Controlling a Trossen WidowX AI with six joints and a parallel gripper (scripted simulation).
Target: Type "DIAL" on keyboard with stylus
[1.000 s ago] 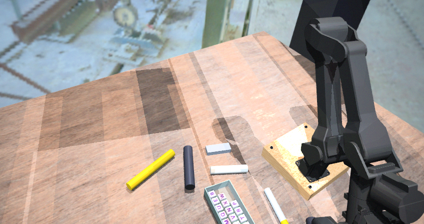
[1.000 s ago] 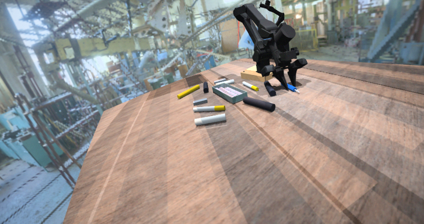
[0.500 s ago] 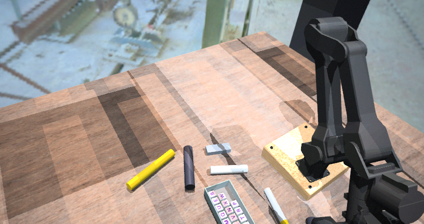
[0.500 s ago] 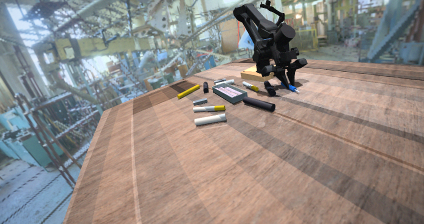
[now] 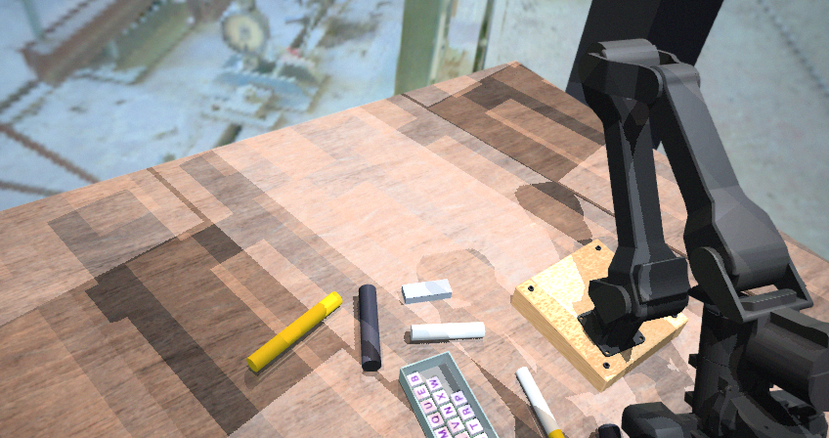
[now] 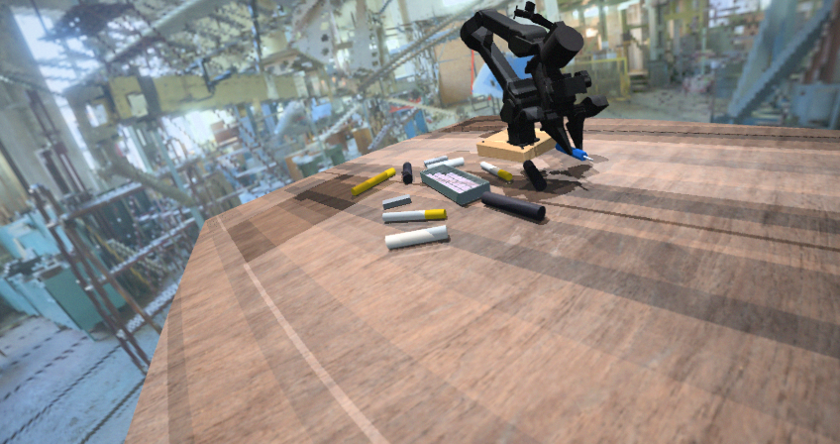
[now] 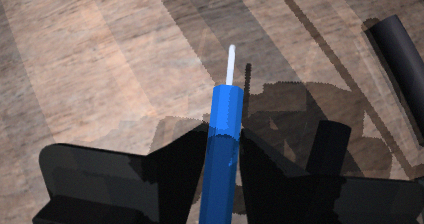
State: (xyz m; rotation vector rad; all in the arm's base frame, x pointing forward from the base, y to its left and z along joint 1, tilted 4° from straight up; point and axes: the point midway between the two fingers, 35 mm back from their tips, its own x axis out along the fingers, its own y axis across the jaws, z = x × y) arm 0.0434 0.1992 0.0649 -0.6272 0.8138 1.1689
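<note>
My gripper [image 6: 576,149] [image 7: 224,133] is shut on the blue stylus [image 6: 571,153] [image 7: 226,111], with one finger on each side of its barrel. The stylus's thin white tip points forward, away from the fingers. In the wrist view its shadow is set off from it, so it is a little above the table. The keyboard [image 5: 424,360] [image 6: 472,196] is a grey-green tray of white keys with purple letters. B, E, U, Q, W, X, N, V, P, R and T are readable in the top view; D, I, A and L are not. The stylus is well away from the keyboard.
A black cylinder [image 6: 534,175] [image 7: 327,146] lies beside the gripper. A longer dark cylinder [image 6: 512,206] [image 7: 402,69] lies by the keyboard. A white-and-yellow pen [image 5: 535,399] [image 6: 495,170] lies between keyboard and base. A yellow pen [image 5: 293,331], a white block [image 5: 426,289] and other cylinders lie around.
</note>
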